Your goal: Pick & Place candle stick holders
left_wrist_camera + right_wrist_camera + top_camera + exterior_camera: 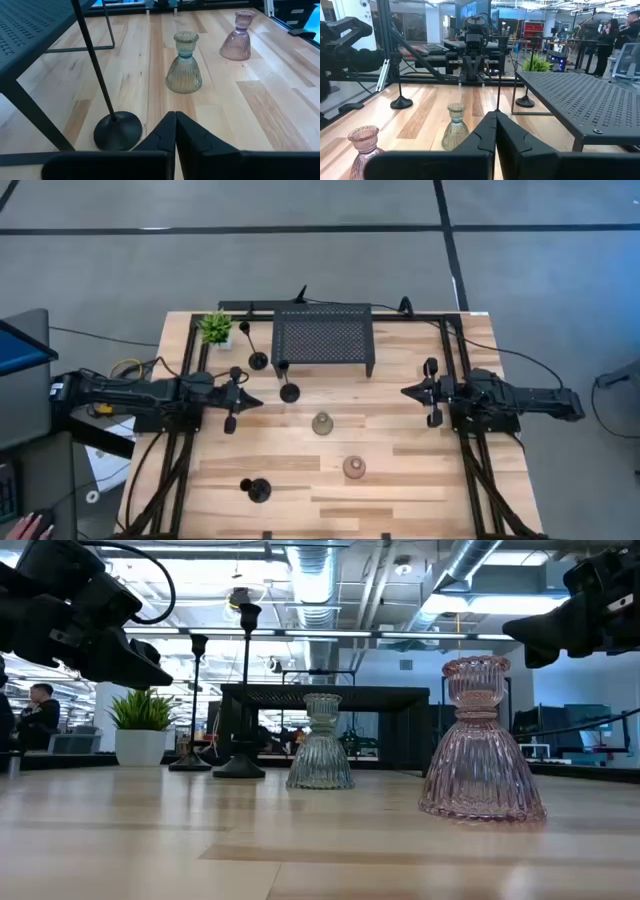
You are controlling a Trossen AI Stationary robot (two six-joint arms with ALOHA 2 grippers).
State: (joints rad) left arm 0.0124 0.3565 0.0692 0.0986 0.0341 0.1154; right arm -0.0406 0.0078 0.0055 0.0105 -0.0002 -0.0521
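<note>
Pinkish holder stands nearest, greenish one behind, both grippers closed

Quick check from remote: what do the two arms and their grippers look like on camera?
Both arms are matte black, jointed and boxy. The left gripper and right gripper each end in two dark wedge-shaped fingers. Black cables trail from each arm; yellow wiring shows near the left arm's base.
</note>
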